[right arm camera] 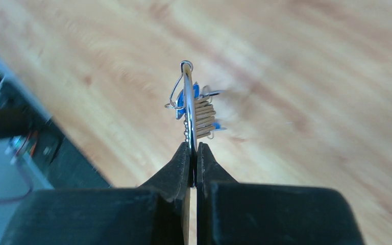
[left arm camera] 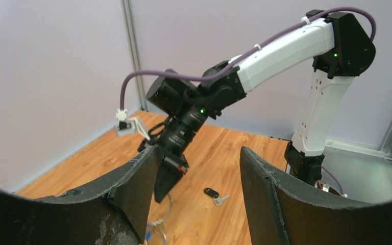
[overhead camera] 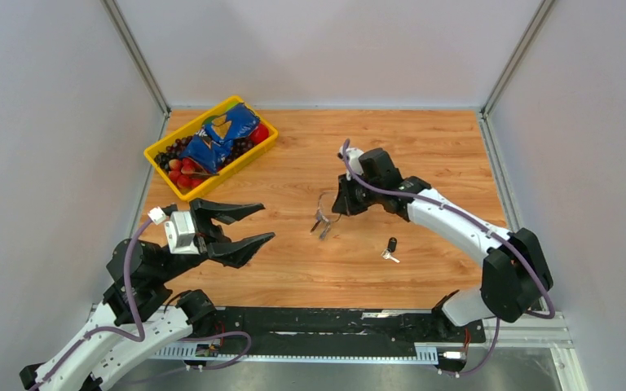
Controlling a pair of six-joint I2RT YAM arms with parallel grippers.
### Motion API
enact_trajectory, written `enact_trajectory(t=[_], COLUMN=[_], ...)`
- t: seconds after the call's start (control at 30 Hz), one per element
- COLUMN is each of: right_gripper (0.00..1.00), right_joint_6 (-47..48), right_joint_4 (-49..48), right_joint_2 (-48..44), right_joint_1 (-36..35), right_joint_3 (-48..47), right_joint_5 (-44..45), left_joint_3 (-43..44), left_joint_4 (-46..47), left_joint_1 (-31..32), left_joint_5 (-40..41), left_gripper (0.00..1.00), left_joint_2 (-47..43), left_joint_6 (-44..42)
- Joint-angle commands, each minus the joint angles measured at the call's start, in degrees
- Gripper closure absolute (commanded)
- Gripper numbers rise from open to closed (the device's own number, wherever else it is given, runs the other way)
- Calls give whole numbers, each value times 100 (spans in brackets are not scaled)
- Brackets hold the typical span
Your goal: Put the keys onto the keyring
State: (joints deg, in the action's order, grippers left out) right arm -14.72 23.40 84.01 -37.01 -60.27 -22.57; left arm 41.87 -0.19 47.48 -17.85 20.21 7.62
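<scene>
Over the wood table (overhead camera: pixel 424 155), right pincer (right arm camera: pixel 194 155) grips keyring (right arm camera: pixel 188 102) edge-on, keys (right arm camera: pixel 204 116) hanging.

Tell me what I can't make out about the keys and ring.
Top view: keyring too small to count its keys.
Right wrist view: ring seen edge-on in the right gripper, keys behind it blurred.
Left wrist view: the ring's cluster cut off by the bottom edge.
Black-headed key: teeth too small.

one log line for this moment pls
right tool: shut on keyring | left tool: open, empty | black key: loose on table | status: black key not on keyring
</scene>
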Motion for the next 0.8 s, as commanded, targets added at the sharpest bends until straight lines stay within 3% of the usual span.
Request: enact_trajectory(t=[0.0,0.17,0.23,0.5,0.77], right_gripper=[100,100,100,100,100], right_joint_6=[86,517,628,757,472], right_joint_4=[-101,-22,-80,-363,-495], right_joint_2=[-577,-949,-998,7,810], right_joint_1=[424,608,608,-13,-663], right_joint_3=[-380,-310,-238,339,220], right_joint_5=[1791,3883,4317,4825,4956], left_joint_3=[-46,-66,-94,-229,-204], left_joint_4=[45,-104,-96,-99,-294], left_joint_1=[-2,-3,-3,-2,-2], left_joint_5=[34,44,44,114,246], left_gripper=[32,31,31,29,29], left_joint_2=[-38,-48,-49,-53,-124], left_joint_6=[-61,-163,-183,-194,-225])
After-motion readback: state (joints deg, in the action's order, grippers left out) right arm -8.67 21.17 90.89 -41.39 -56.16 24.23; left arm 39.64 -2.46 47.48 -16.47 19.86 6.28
